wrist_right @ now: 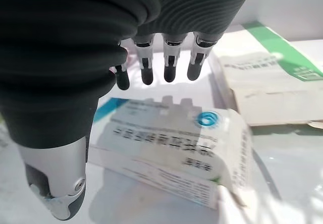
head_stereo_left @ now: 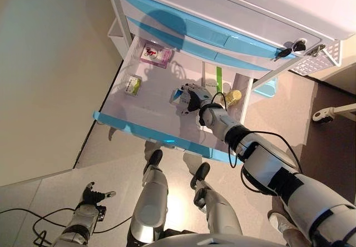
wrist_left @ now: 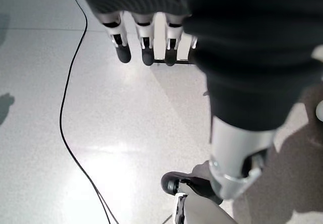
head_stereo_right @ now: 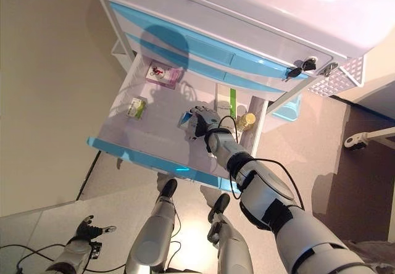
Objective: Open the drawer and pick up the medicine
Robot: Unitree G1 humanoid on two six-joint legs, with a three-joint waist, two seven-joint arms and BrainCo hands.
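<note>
The cabinet's lowest drawer (head_stereo_left: 139, 129), white with a light blue front, stands pulled out. In it lie a pink box (head_stereo_left: 156, 55), a small green and yellow box (head_stereo_left: 132, 85), a white and green box (head_stereo_left: 214, 83), a yellow-capped bottle (head_stereo_left: 232, 97) and a white and blue medicine box (wrist_right: 171, 148). My right hand (head_stereo_left: 192, 98) is inside the drawer, right over the white and blue box. Its fingers (wrist_right: 151, 67) are straight above the box with the thumb apart, and nothing is held. My left hand (head_stereo_left: 92, 197) hangs low at the lower left, fingers relaxed and empty.
Two shut blue-fronted drawers (head_stereo_left: 183, 33) sit above the open one, with keys (head_stereo_left: 292, 48) in a lock at their right. A white mesh basket (head_stereo_left: 320, 60) hangs on the cabinet's right side. A black cable (wrist_left: 68, 133) lies on the floor.
</note>
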